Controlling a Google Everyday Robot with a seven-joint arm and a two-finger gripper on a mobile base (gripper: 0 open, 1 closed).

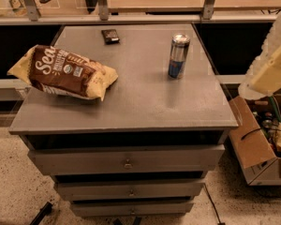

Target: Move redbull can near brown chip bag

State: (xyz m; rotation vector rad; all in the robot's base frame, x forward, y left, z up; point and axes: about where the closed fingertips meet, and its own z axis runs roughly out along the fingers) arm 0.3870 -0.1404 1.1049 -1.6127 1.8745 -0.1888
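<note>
Maybe the slim silver-and-blue metal redbull can [179, 55] tips over if the pale end effector [270, 67] at the right edge, open or closed I cannot tell, bumps it.

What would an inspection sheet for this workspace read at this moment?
Surface: grey cabinet top, drawers below.
Job's things: redbull can upright, right rear; brown chip bag lying at left, apart from it.
Clutter: small dark flat object at rear.
Gripper: in view; the pale blurred shape at right edge.
Cables: thin dark cable on floor.
Surroundings: open cardboard box with bottles, right.
</note>
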